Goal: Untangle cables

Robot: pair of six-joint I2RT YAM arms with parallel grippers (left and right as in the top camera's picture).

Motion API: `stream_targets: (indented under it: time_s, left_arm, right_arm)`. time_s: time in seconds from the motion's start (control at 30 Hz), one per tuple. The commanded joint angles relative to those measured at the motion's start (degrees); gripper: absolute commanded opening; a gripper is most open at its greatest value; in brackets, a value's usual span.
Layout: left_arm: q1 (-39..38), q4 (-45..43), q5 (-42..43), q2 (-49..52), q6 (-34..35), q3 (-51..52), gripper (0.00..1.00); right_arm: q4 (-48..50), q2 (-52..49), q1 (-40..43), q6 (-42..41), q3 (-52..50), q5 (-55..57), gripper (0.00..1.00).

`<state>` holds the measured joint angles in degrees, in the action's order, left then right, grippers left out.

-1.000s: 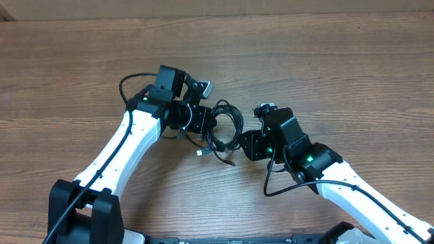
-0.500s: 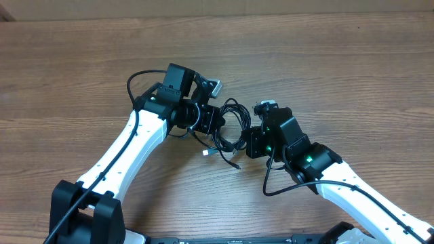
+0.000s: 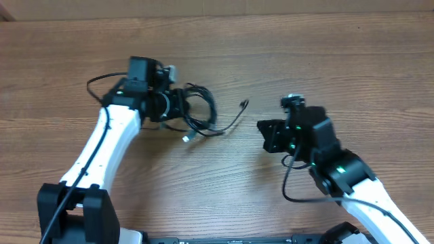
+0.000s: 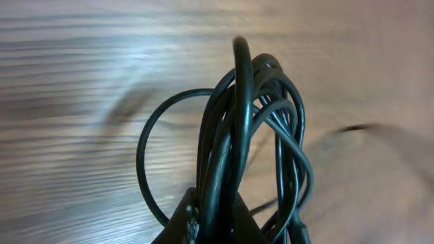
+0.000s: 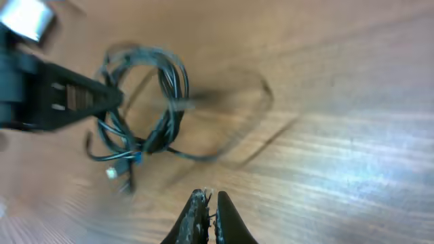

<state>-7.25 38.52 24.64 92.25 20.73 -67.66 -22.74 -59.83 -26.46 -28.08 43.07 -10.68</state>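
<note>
My left gripper (image 3: 178, 106) is pressed together on the cables (image 3: 201, 110). In the left wrist view its two fingers (image 4: 176, 230) pinch the black bundle at the lower edge of the picture, and several loops stand up out of the grip, one wide loop bending to the left. The wooden table (image 3: 339, 61) is behind them, with a soft shadow on it.

From overhead, the cables are a small coil directly at the tip of this gripper, on the left half of the table. One thin strand (image 3: 230, 120) leaves the coil and runs to the right, and its small dark end is in the air above the wood, pointing toward my other arm. A short piece with a silvery plug (image 3: 187, 138) hangs out below the coil, near the gripper.

My right gripper (image 3: 262, 129) is well apart from the coil, on the right side, and its tip points toward the cables. In the right wrist view its fingers (image 5: 224, 217) are closed against each other and nothing is between them. The coil (image 5: 146, 102) is far ahead of them, up and to the left, where the dark tip of the left gripper (image 5: 112, 98) touches it. Only the thin strand comes nearer to the right gripper, and it is not touching it. This view is blurred, so I cannot tell the small plugs apart there.
</note>
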Motion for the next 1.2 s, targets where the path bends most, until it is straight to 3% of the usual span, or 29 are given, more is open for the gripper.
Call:
stream_targets:
  time_s: [0.0, 0.1, 0.2, 0.37, 0.5, 0.67, 0.8, 0.9, 1.17]
  left_arm:
    - [1.2, -0.3, -1.0, -1.0, 6.0, -1.6, 0.04]
    - [1.1, -0.5, -0.2, -1.0, 5.2, -1.6, 0.04]
    - [0.4, -1.9, 6.4, -1.0, -3.9, -1.6, 0.04]
    - [-1.6, -3.5, 24.1, -1.0, -22.8, -1.6, 0.04]
    - [-4.1, -3.4, 23.8, -1.0, -28.0, -1.6, 0.04]
    - [-8.2, -3.8, 18.7, -1.0, -28.2, -1.6, 0.04]
    - [-10.8, -4.5, 12.1, -1.0, -23.2, -1.6, 0.04]
    - [-12.2, -4.8, 11.9, -1.0, -22.8, -1.6, 0.04]
    - [-13.8, -4.8, 14.5, -1.0, -21.6, -1.6, 0.04]
  right_arm:
    - [-0.6, 3.0, 0.8, -0.5, 1.6, 1.0, 0.04]
    - [-2.2, 3.2, 0.8, -0.5, 1.6, 3.0, 0.06]
    - [-2.4, 2.4, 0.7, -0.4, 1.6, 2.9, 0.31]
    - [-1.5, -0.3, 0.7, 3.6, 1.6, -0.7, 0.32]
    - [0.4, -2.9, 0.7, 7.8, 1.6, -8.0, 0.35]
    - [2.5, -5.7, 0.4, 8.5, 1.6, -10.4, 0.3]
    - [2.8, -8.0, -1.1, 8.4, 1.6, -10.4, 0.26]
    - [2.8, -9.3, -2.6, 8.4, 1.6, -9.2, 0.24]
    - [2.7, -11.8, -4.6, 6.8, 1.6, 2.4, 0.05]
